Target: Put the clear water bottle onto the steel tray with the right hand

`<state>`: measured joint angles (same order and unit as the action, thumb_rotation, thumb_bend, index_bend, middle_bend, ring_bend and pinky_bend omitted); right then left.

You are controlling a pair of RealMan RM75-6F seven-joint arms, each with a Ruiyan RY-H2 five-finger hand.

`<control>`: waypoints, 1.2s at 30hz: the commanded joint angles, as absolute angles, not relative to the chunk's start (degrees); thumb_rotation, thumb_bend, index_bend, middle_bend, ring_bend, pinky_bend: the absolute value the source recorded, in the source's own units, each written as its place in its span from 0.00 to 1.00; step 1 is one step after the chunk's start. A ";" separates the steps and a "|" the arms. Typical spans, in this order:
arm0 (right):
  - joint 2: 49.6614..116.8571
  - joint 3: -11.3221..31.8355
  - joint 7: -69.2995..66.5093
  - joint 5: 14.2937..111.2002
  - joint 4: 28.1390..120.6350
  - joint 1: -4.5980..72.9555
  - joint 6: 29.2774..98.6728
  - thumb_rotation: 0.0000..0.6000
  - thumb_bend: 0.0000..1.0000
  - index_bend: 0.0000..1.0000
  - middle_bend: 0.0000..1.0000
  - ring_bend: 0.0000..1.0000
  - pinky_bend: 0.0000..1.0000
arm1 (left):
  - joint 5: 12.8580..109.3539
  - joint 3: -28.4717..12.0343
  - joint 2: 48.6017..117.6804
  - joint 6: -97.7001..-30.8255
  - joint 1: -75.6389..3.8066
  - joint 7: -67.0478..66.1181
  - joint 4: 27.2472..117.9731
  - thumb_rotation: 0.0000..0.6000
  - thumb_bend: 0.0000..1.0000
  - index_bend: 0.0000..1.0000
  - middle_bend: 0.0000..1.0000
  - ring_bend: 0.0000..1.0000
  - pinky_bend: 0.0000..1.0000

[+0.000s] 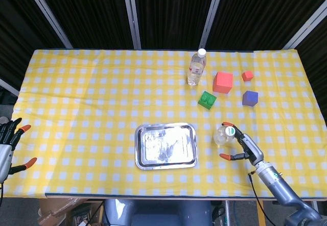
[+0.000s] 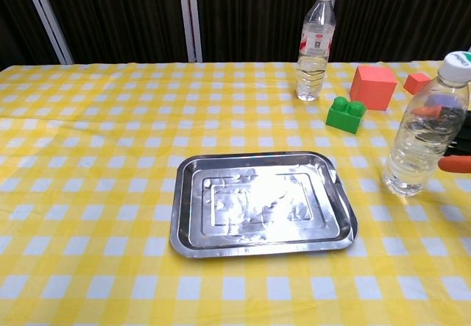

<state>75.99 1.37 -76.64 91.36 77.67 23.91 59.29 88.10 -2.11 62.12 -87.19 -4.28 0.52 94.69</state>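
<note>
- We see the clear plastic water bottle with the green-marked white cap [image 2: 425,132] standing on the table with the yellow-and-white checked cloth [image 1: 92,98], just right of the rectangular steel tray [image 2: 262,204] and not touching it.
- In the chest view the bottle leans a little, cap toward the right; its base rests on the cloth.
- Our right hand [image 1: 240,145] is at the bottle's right side. In the head view one orange-tipped finger [image 1: 227,125] reaches behind the bottle, below the cap, and another orange tip is on its near side, well above the table, so the fingers bracket the bottle.
- In the chest view an orange fingertip [image 2: 454,163] shows at the right edge beside the bottle's lower body, and another orange tip shows through the clear plastic higher up.
- We cannot tell whether the fingers press on the bottle or only flank it; the hand is spread rather than curled in.
- Our left hand [image 1: 9,144] is at the left edge of the head view, beyond the table, fingers apart and holding nothing.
- The tray lies flat near the front middle of the table, with nothing on it.
- At the back stands a second clear bottle with a white cap and a red label [image 2: 315,44].
- Near it: a green studded block [image 2: 345,115], a large red cube [image 2: 372,86], a small red cube [image 2: 416,83], and a blue cube [image 1: 250,98] seen in the head view.
</note>
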 commanded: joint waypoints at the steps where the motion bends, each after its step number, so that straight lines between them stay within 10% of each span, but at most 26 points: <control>1: 77.58 2.11 -74.74 89.68 76.19 23.57 60.29 1.00 0.11 0.12 0.10 0.00 0.00 | 87.97 -2.14 62.17 -87.05 -4.33 0.31 94.72 1.00 0.17 0.16 0.02 0.00 0.00; 10: 80.99 2.15 -74.74 88.24 73.22 23.48 60.83 1.00 0.11 0.17 0.15 0.00 0.00 | 87.89 -1.88 62.18 -86.48 -4.47 -0.32 95.27 1.00 0.17 0.16 0.01 0.00 0.00; 25: 90.77 8.49 -69.60 77.85 68.66 23.67 60.10 1.00 0.19 0.91 0.74 0.40 0.06 | 88.88 -1.54 62.52 -86.68 -4.61 -1.11 95.53 1.00 0.17 0.18 0.01 0.00 0.00; 36: 89.29 10.39 -63.10 78.15 72.58 23.08 63.09 1.00 0.24 1.00 0.80 0.51 0.12 | 89.06 -1.25 62.32 -86.13 -4.81 -0.24 95.56 1.00 0.17 0.18 0.01 0.00 0.00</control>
